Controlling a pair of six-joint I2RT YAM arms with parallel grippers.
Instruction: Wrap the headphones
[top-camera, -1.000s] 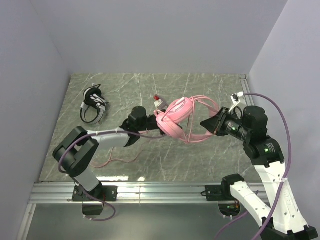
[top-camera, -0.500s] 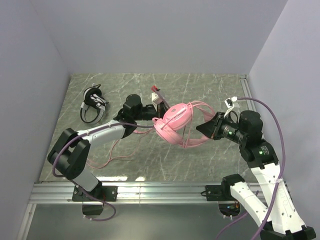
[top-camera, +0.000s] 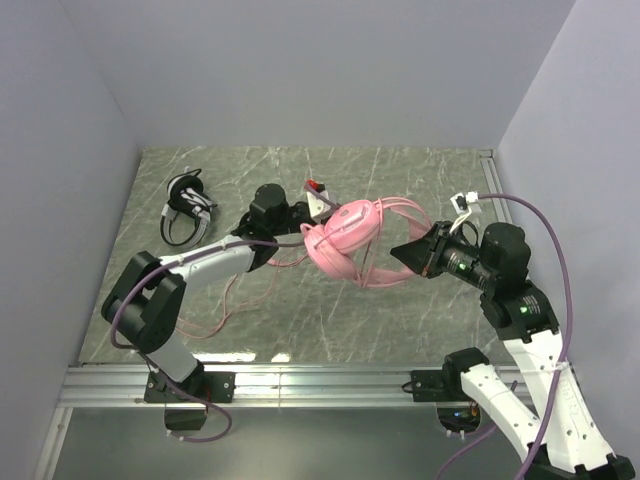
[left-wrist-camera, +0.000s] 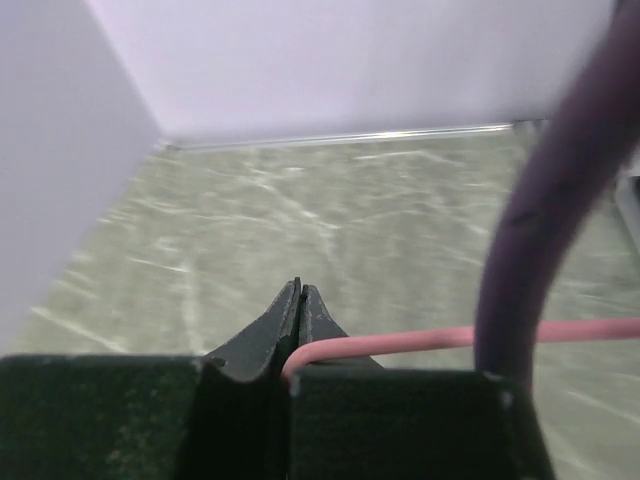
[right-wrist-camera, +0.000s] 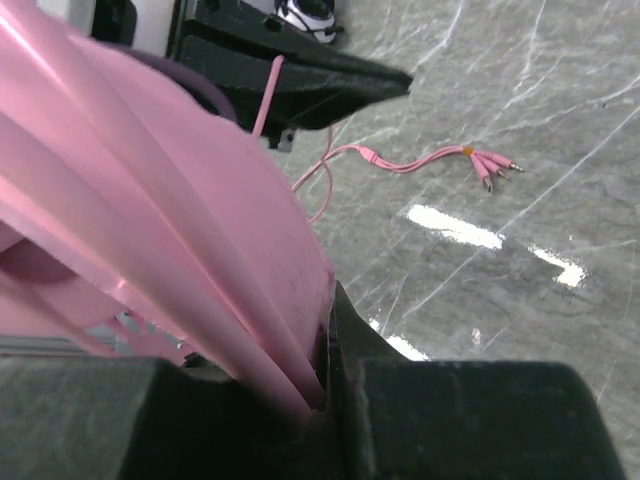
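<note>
The pink headset (top-camera: 343, 238) is gripped from both sides, near the middle of the marble table (top-camera: 420, 170).

The left gripper (left-wrist-camera: 298, 300) has its jaws pressed together on the pink cable (left-wrist-camera: 430, 338), which runs off to the right in the left wrist view. The right gripper (right-wrist-camera: 325, 375) is clamped on the headset's band, its jaws kept slightly apart by the band between them. The headset sits between the two arms. More of the pink cable trails loose on the table under the left arm, and its plug ends (right-wrist-camera: 487, 160) lie flat. The black-and-white headset (top-camera: 188, 212) lies well apart at the far left. A purple robot cable (left-wrist-camera: 540, 220) crosses the left wrist view.
</note>
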